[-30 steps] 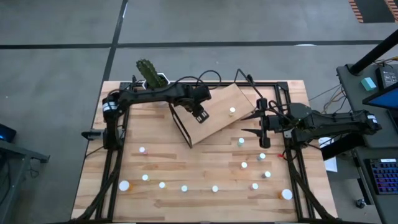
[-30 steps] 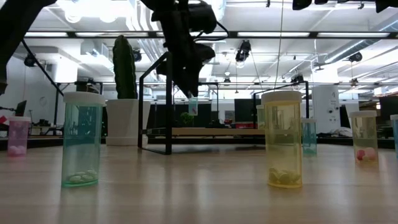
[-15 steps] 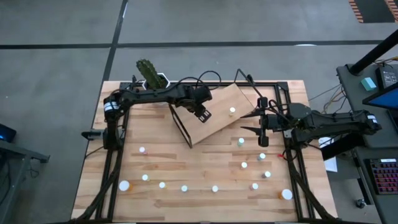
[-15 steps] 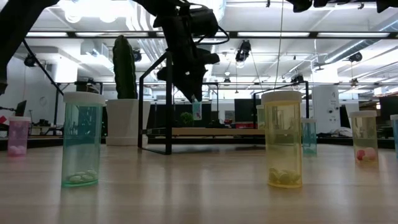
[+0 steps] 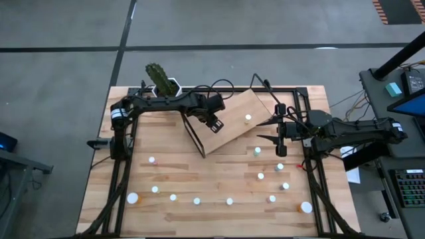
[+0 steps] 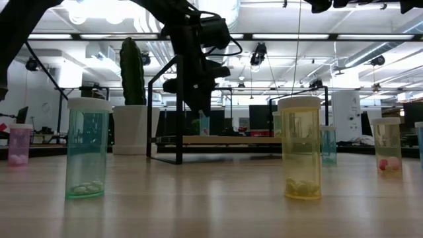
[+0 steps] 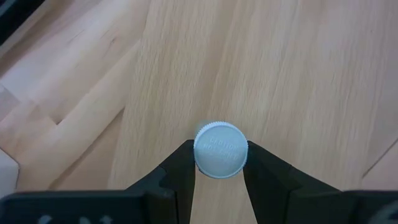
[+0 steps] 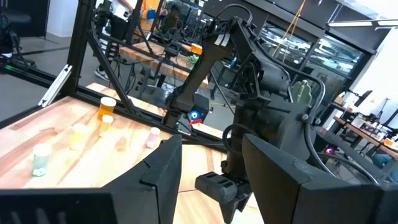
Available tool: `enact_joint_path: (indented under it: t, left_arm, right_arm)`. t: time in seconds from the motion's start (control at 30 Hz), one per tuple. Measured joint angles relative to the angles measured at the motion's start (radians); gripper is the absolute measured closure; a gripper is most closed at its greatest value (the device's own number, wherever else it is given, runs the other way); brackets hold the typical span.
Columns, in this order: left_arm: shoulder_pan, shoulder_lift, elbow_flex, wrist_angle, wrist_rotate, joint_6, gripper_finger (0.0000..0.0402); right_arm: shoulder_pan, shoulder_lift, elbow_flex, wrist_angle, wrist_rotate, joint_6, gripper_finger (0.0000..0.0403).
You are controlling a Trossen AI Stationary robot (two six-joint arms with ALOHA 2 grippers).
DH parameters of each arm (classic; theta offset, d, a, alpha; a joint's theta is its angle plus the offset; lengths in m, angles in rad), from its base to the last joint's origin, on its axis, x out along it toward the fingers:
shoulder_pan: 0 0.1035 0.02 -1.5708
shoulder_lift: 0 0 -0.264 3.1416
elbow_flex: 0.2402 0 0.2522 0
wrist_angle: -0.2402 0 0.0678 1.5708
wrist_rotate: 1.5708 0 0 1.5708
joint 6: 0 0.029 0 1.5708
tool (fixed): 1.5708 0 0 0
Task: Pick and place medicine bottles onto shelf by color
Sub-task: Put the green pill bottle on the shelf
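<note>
I have the left gripper point(image 7: 219, 180) clamped on a white-capped medicine bottle point(image 7: 220, 150) just above the shelf point(image 5: 229, 126) board's left part, apparently for set-down, while the right gripper point(image 5: 280, 138) waits, fingers parted and empty, right of the shelf.

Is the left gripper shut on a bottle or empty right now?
Shut on one. In the left wrist view the left gripper has both fingers pressed against a white-capped bottle, above the shelf board.
</note>
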Motion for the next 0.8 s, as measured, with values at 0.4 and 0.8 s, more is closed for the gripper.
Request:
enact_joint_path:
  t: [0.4, 0.8]
  left_arm:
    - [0.006, 0.0, -0.004, 0.001, -0.049, 0.0, 0.0281]
    - [0.006, 0.0, -0.004, 0.002, 0.01, 0.0, 0.0267]
  right_arm:
    - [0.0, 0.0, 0.0, 0.0, 0.0, 0.0, 0.0243]
    - [0.0, 0.0, 0.0, -0.002, 0.0, 0.0, 0.0243]
